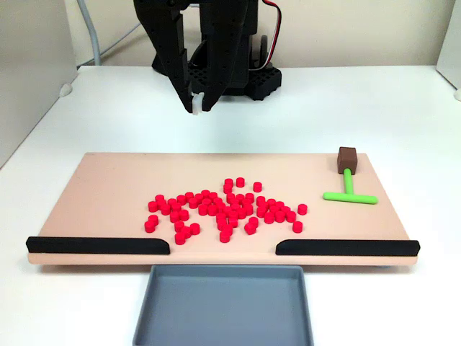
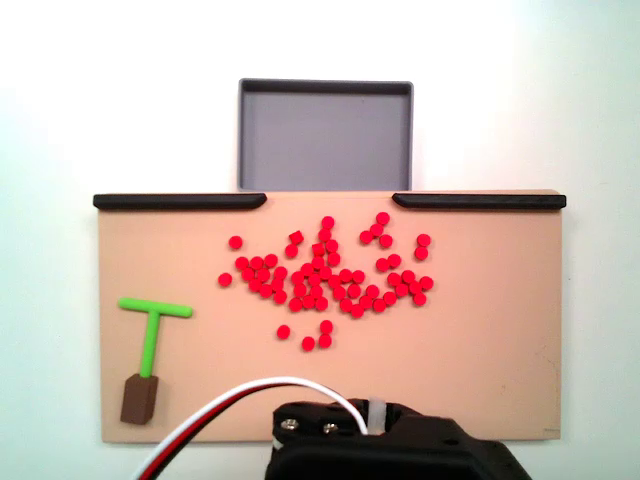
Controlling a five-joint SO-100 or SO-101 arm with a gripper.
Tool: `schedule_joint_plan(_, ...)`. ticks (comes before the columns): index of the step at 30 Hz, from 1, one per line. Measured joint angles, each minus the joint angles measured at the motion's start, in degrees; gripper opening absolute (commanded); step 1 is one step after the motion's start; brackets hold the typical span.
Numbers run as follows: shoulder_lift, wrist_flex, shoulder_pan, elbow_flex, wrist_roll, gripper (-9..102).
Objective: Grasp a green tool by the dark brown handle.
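The white surface (image 1: 403,108) carries a tan board (image 1: 108,187), and past the board's edge with the black strips (image 1: 97,245) sits a grey tray (image 1: 223,306). The arm's tool (image 1: 198,103) hangs above the surface behind the board's rear edge, near the middle; its tips look nearly together with nothing between them, though the angle is poor and I would not swear to it.

The green tool (image 2: 152,335) lies flat near one end of the board, at the right in the front fixed view, its crossbar toward the strips and its stem running back to the dark brown handle (image 2: 139,398), which sits close to the rear edge.

To do the step well, the arm should probably swing sideways to that end, spread the tips wider than the cube, come down straight over it and close across two flat faces, staying off the thin stem.

The red cylinders (image 2: 330,275) are scattered mid-board, well apart from the handle, so little blocks the way.
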Motion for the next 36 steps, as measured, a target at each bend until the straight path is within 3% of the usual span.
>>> schedule_joint_plan(18,0.0,0.0,-2.5,0.0,3.3,0)
schedule_joint_plan(36,-2.5,-0.1,-19.4,-0.4,16.7,1)
